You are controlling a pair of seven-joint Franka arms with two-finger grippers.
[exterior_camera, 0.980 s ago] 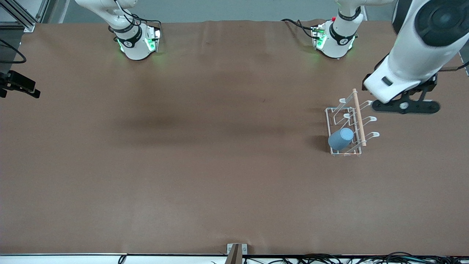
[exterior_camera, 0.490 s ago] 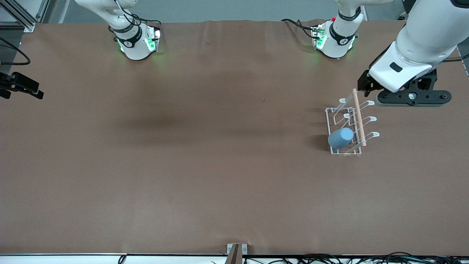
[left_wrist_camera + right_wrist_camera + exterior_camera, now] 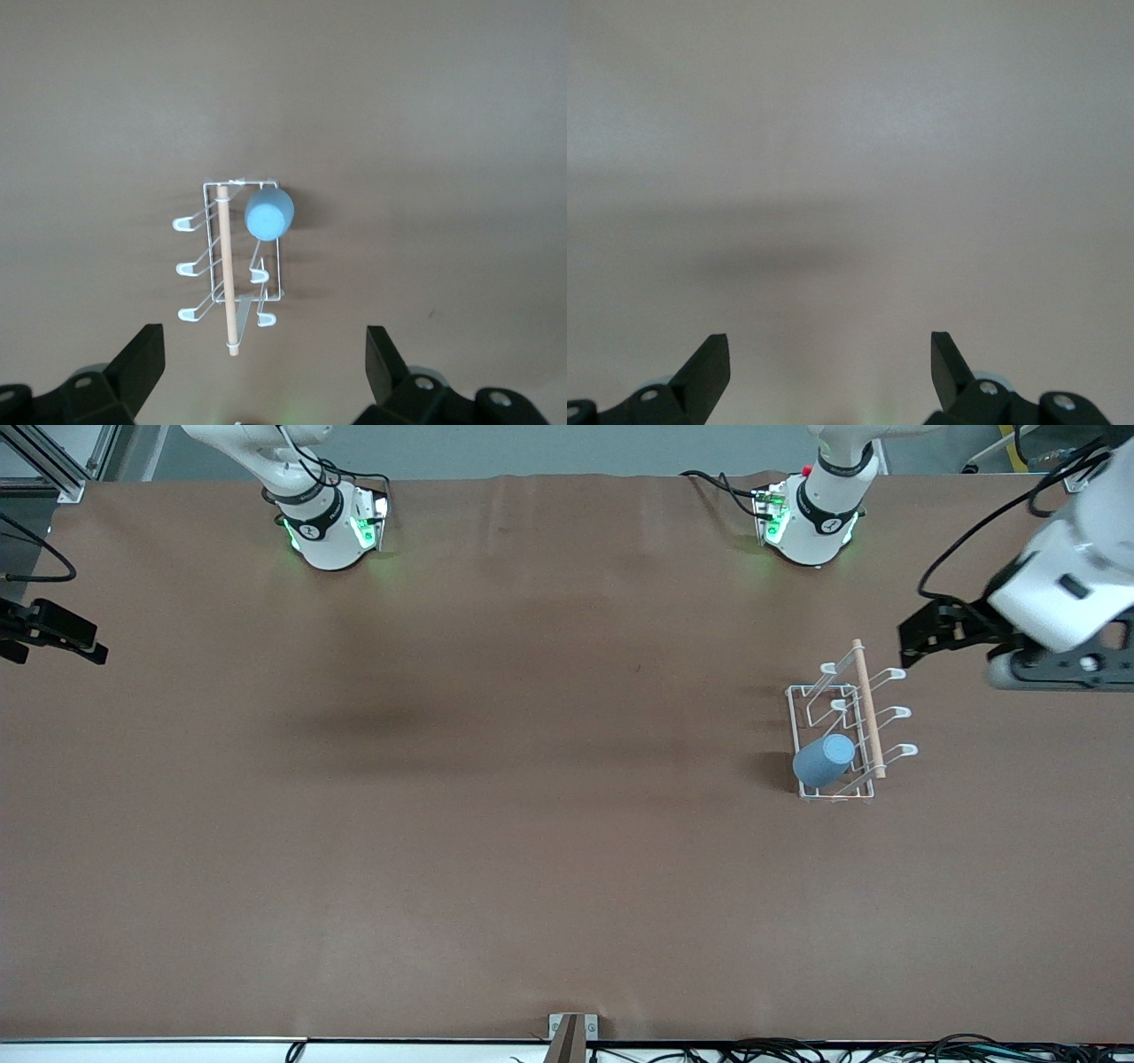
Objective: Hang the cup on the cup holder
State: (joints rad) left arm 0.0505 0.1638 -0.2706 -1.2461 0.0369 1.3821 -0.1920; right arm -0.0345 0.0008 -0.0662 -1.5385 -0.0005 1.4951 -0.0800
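Cup point(image 3: 824, 759) hangs on cup holder point(image 3: 840, 722); left gripper point(image 3: 266, 372) and right gripper point(image 3: 830, 367) gape empty

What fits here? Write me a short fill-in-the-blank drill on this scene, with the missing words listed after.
1. The cup hangs on a prong of the cup holder at the end ____ to the front camera.
2. The left pincer is up in the air, its fingers ____ and holding nothing.
3. The rod along the cup holder's top is made of ____.

Missing words: nearer; open; wood
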